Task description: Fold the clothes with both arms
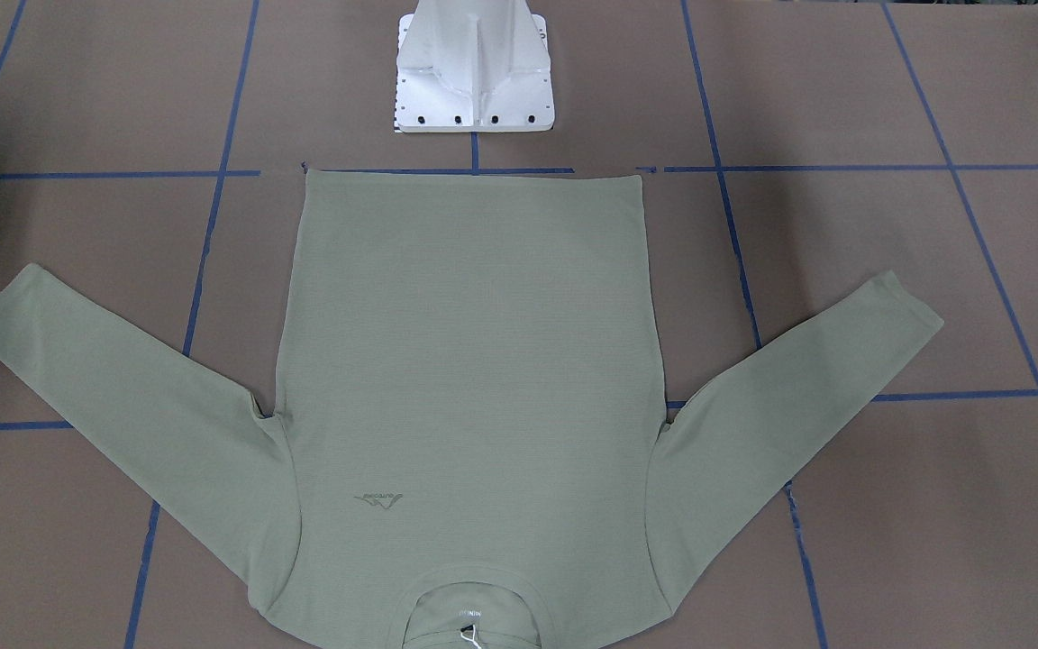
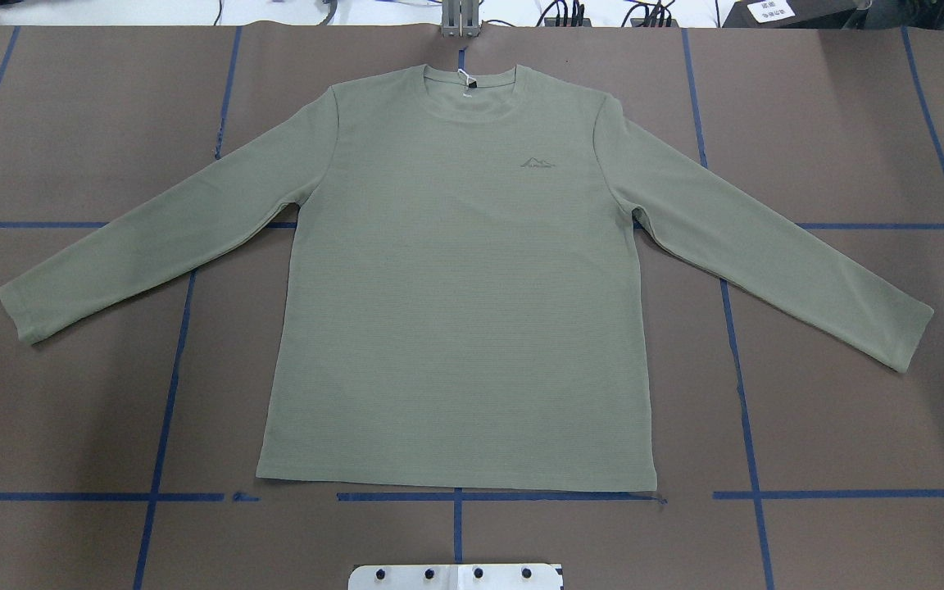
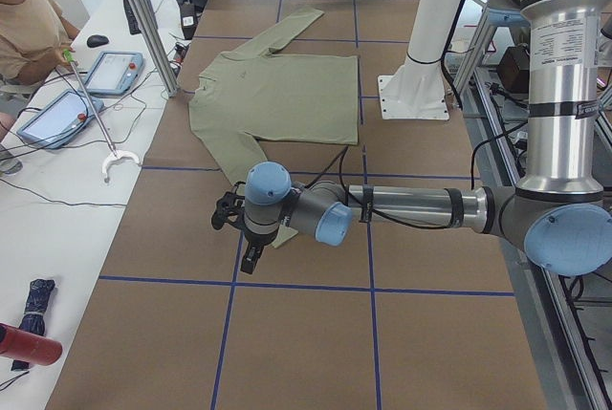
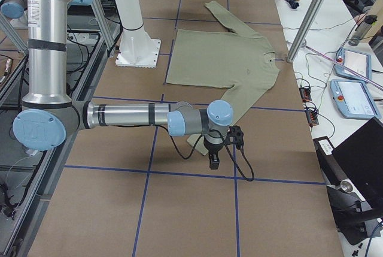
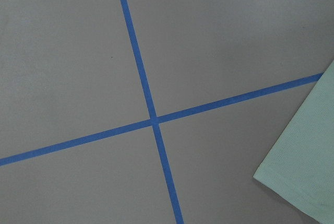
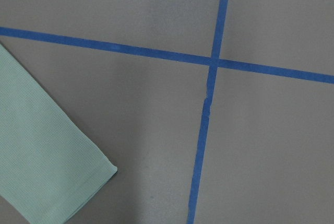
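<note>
- Even, diffuse overhead light; all views sharp, no motion blur.
- Soft, faint shadows along the shirt (image 2: 456, 287) edges.
- White pedestal (image 1: 474, 81) slightly blown out.
- Desk (image 1: 843, 90) corners dim in the front-facing view.

The pale sage-green long-sleeved shirt (image 2: 456, 279) lies flat, front up, at mid-table. Its collar (image 2: 469, 82) is at the far edge, and its sleeves are spread diagonally. The left arm (image 3: 402, 207) stretches low beside the left cuff (image 2: 17, 311), and the right arm (image 4: 131, 116) beside the right cuff (image 2: 910, 336).

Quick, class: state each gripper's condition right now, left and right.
Left gripper: open or closed cannot be told, seen only side-on; empty.
Right gripper: open or closed cannot be told, seen only side-on; empty.
</note>
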